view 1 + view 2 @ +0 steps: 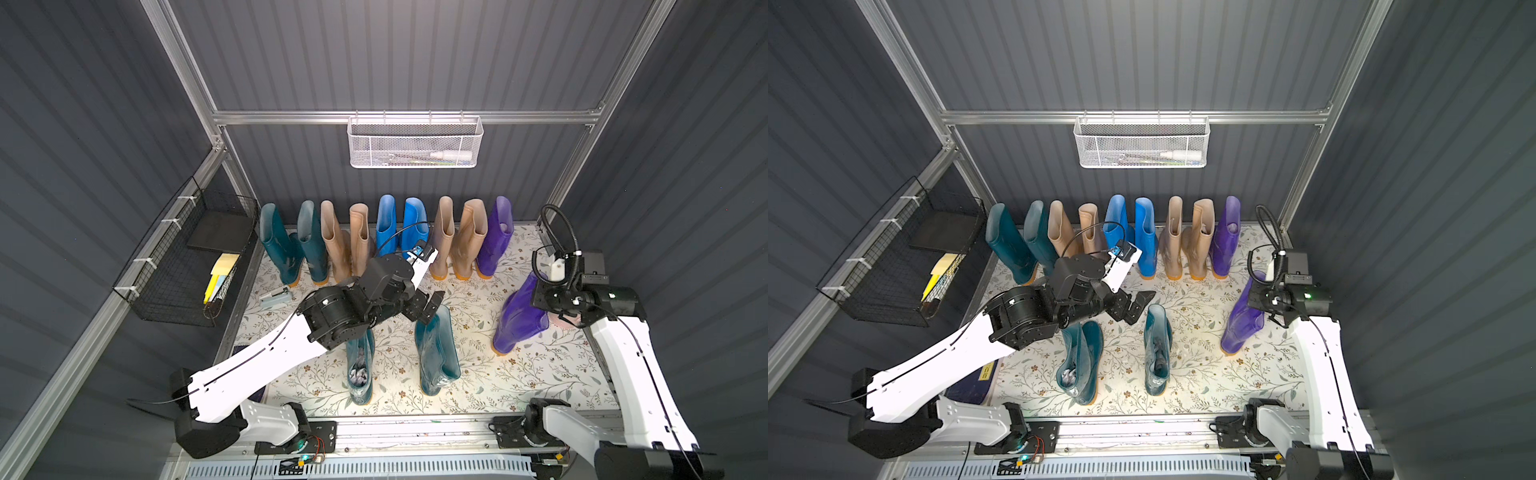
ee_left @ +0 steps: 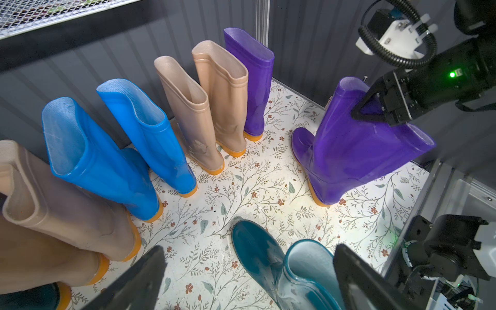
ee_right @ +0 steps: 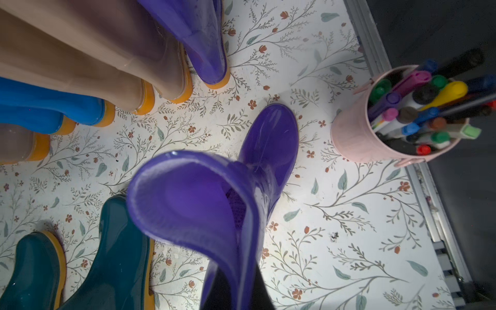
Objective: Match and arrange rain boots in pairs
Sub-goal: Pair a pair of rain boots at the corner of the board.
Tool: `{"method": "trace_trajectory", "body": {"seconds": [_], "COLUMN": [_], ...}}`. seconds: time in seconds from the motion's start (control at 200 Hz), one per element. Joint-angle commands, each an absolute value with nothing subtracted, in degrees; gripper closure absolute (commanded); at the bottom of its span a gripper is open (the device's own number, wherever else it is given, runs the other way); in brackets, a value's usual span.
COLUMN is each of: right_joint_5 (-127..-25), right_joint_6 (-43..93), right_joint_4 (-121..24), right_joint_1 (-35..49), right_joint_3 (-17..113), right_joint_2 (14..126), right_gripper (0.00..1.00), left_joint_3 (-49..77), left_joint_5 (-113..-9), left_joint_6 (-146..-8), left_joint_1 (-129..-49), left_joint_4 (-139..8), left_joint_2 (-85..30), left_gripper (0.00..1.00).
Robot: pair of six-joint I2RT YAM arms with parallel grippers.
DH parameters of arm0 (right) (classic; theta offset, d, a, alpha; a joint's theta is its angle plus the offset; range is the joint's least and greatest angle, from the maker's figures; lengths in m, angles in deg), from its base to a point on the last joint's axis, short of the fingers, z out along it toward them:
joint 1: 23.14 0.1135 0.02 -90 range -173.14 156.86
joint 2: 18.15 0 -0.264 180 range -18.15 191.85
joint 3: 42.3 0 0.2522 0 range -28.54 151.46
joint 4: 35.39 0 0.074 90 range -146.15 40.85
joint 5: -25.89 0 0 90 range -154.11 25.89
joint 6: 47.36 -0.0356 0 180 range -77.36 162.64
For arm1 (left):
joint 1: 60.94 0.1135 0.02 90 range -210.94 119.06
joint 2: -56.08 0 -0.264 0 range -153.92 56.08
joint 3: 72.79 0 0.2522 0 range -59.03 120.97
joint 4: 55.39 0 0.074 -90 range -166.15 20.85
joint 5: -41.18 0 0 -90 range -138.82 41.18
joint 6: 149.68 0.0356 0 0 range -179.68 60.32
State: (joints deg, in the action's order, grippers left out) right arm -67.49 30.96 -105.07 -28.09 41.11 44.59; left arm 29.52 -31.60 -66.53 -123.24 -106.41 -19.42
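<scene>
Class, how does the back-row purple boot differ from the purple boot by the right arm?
The back-row purple boot stands upright; the gripped purple boot leans. The back-row one sits beside a beige boot; the gripped one stands apart. The right gripper is shut on the gripped one's cuff; no gripper holds the back-row one. Both: purple, orange soles.

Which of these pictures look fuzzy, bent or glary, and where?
Right wrist view: the purple boot close to the lens is soft, the pink marker cup sharper. Left wrist view: the blue boots splay outward, wide-lens bending. In both top views: the floral mat glows brightest in the middle, the walls are dim.
</scene>
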Motion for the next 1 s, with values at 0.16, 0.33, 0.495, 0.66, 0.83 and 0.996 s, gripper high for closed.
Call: {"method": "trace_trajectory", "body": {"seconds": [0.16,0.33,0.495,0.66,0.83,0.996], "right_joint_5": [-72.86,-72.8,-72.34,-73.47,-76.12,-77.17], "right_joint_6": [37.09,37.74,38.23,39.37,42.76,45.31], "right_joint_4": [-93.97,-90.44,-87.97,-87.17,-88.02,-86.87], "right_joint_1": [-33.27,-33.67,-33.69,-33.72,-33.67,-33.29], "right_joint_3": [53.12,59.92,66.03,73.25,81.37,84.19], "right_joint_2": [57.44,66.22,73.94,80.99,87.84,91.68], "right_gripper": [1.0,1.0,1.0,1.0,1.0,1.0], "left_joint_3": [31.77,32.54,32.42,33.33,32.78,31.94], "left_joint_5": [-27.64,-26.41,-24.81,-23.86,-22.91,-22.26], "left_joint_6": [-66.71,-67.72,-68.91,-69.61,-70.46,-71.44], "left_joint_1": [-123.17,-123.17,-123.17,-123.19,-123.19,-123.17], "left_joint_4": [-107.28,-107.47,-108.17,-108.7,-108.48,-108.2], "left_joint_2": [-18.67,-19.06,-18.37,-17.86,-17.22,-16.53], "left_gripper": [0.0,0.01,0.01,0.01,0.01,0.0]}}
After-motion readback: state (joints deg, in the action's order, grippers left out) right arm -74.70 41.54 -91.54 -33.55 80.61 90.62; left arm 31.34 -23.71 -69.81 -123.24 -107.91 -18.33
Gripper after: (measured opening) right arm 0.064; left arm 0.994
